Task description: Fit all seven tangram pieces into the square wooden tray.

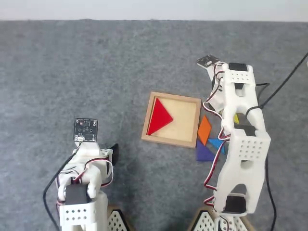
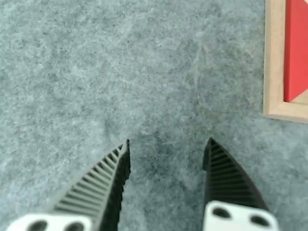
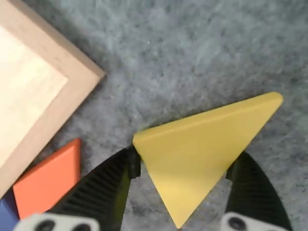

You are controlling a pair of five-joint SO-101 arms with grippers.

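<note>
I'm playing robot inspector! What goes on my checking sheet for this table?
Surface: grey carpet-like mat, lying flat.
Job's things: square wooden tray holds the red triangle; the orange piece, blue piece and purple piece lie on the mat beside it; the yellow triangle sits between gripper fingers.
Clutter: nothing seen.
Grippers: left gripper open over bare mat; right gripper open around the yellow triangle.
Cables: black cable trails across the mat to the high view's edge.
Surroundings: pale wall behind the mat.
</note>
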